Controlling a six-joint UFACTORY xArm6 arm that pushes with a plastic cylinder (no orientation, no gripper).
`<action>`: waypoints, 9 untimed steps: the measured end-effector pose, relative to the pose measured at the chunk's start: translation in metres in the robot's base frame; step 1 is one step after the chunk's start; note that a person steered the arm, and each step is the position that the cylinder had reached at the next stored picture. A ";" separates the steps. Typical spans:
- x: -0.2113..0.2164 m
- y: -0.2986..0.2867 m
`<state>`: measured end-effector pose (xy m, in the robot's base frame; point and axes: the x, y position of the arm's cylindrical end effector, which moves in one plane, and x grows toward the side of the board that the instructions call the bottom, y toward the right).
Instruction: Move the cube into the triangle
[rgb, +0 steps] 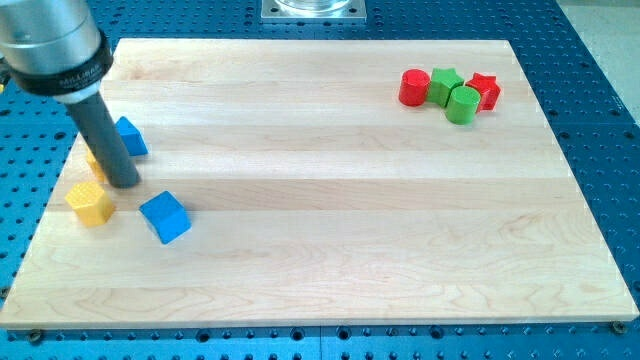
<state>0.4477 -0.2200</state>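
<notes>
Eight small blocks sit on a pale wooden board (330, 200). My tip (125, 184), a bare rod holding nothing, rests up-left of the blue cube (165, 217), apart from it. Further up-left of the cube lies a blue triangle-like block (130, 135), partly hidden; left of the cube, a yellow block (91, 204). Red and green blocks (450, 90) cluster far up-right. Best approach, by my judgement: circle below-right of the cube, then push up-left.

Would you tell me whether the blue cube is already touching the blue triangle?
Not touching. The blue cube sits apart from the blue triangle, with bare board and my tip between them.
</notes>
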 end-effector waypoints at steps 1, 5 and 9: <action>0.016 0.046; 0.036 0.009; 0.084 0.048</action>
<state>0.5320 -0.1722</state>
